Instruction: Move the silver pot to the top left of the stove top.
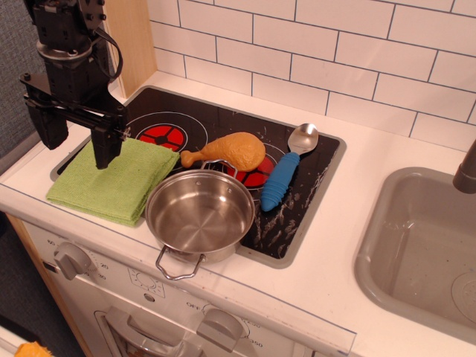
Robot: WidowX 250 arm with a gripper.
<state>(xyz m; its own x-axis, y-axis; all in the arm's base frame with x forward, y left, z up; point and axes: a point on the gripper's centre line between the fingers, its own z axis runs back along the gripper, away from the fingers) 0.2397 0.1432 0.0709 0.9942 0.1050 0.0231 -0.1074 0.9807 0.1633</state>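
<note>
The back-left part of the stove top [223, 119] is partly bare black glass around the left red burner [160, 137], but the folded green cloth [115, 180] covers its front-left corner, and the black tool [76, 135], its jaws spread apart, hangs over the cloth's left end. The silver pot [199, 216] is open from above and from the front, where its wire handle juts past the stove rim, while the toy chicken leg [227, 152] lies just behind its rim and the blue-handled spoon [286, 169] lies close on its right. The white desk [372, 160] between the stove and the grey sink [428, 245] is free, and the tiled wall closes off the back.
</note>
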